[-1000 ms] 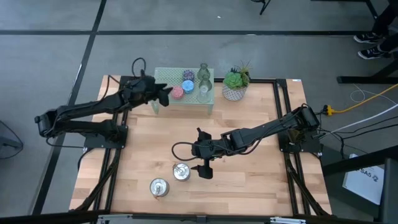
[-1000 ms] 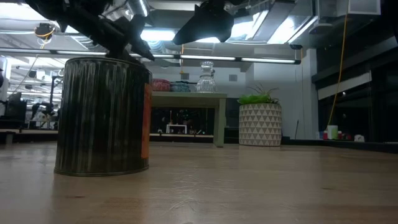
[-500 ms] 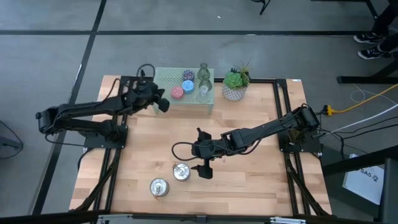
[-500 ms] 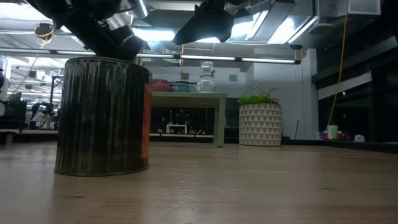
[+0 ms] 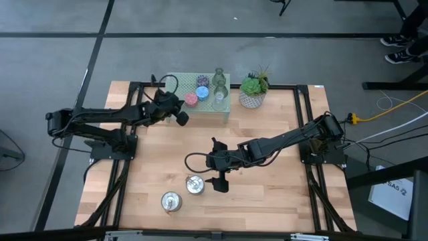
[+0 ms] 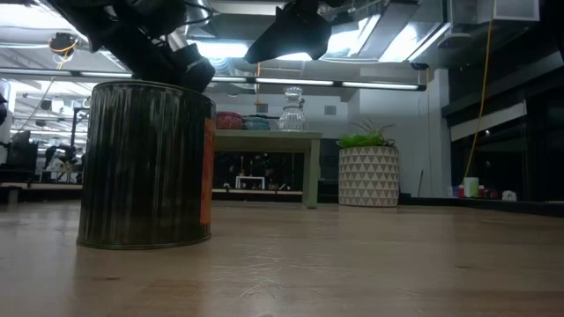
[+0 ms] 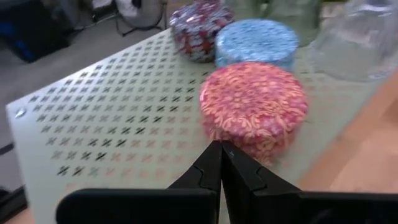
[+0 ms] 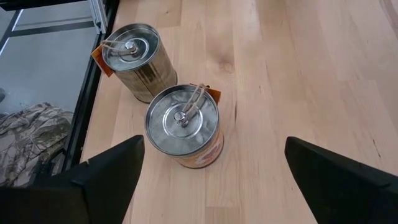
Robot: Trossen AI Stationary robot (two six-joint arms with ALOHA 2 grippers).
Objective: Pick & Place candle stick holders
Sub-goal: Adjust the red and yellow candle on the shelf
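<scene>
The pink holder (image 7: 254, 106) sits on the mint mesh stand (image 5: 177, 84) beside blue (image 7: 257, 42) and purple (image 7: 200, 25) ones. The left gripper (image 7: 221, 163), pinched shut and empty, hangs before it. The right gripper (image 8: 211, 163), spread wide, hovers over two silver holders (image 8: 183, 124) on open wooden table (image 5: 267, 194).

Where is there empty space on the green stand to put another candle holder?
The mint-green stand is bare on the side next to the pink holder, nearest the left gripper, shut and empty. It is crowded where the pink, blue and purple holders and the glass ones cluster.
</scene>
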